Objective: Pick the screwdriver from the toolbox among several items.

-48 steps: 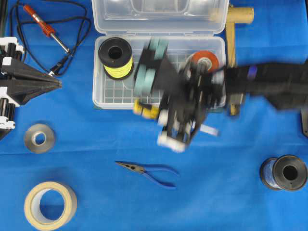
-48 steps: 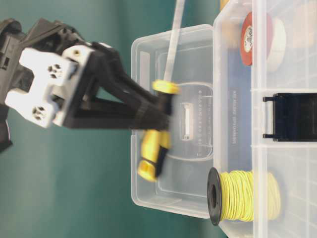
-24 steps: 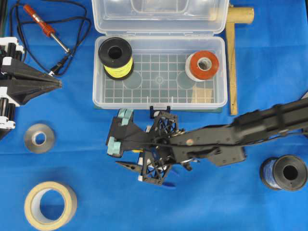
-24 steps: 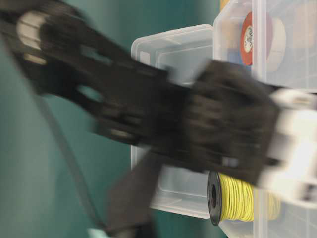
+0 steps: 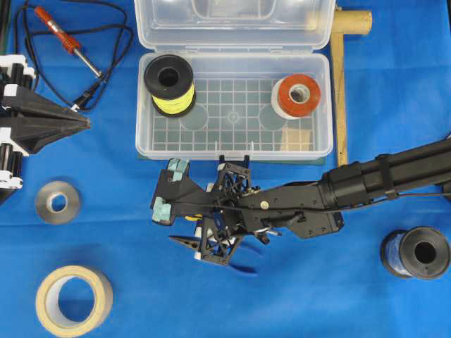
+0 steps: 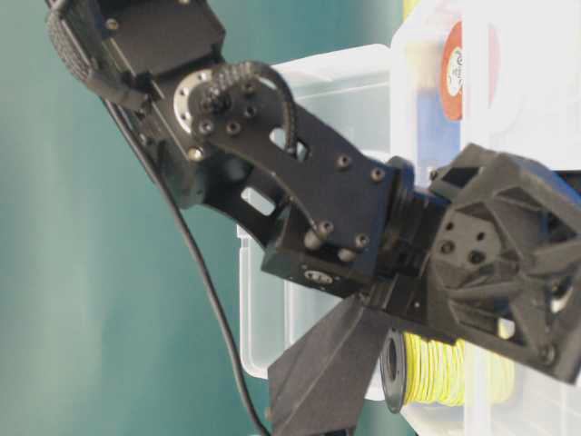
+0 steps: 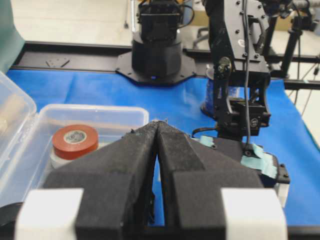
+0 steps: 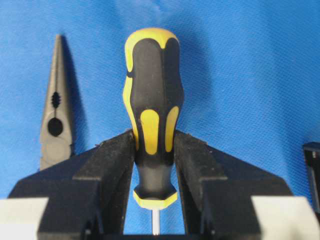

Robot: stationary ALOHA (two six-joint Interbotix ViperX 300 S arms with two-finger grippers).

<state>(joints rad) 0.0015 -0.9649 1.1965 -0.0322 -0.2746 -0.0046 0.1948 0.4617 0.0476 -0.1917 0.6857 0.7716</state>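
- The right end effector [image 8: 154, 165] has two thick black foam pads [image 8: 112, 170]. They press on both sides of the screwdriver [image 8: 151, 115], so it is held.
- The screwdriver has a fat, smooth yellow-and-black handle and a thin silver shaft. It is out of the toolbox [image 5: 310, 151], low over the blue cloth counter [image 5: 317, 296].
- Just beside it lie the pliers [image 8: 55, 125], with a dark, pointy metal nose.
- The toolbox is a clear plastic box with a floor of little squares. Its lid is open.
- Inside sit a round spool of yellow wire [image 5: 170, 86] and a red tape roll [image 5: 299, 94].
- The left end effector [image 7: 157, 131] is off to the side, its rough black pads pressed together on nothing.
- Far back lies a red-handled soldering iron [image 5: 65, 40] with a black cord.
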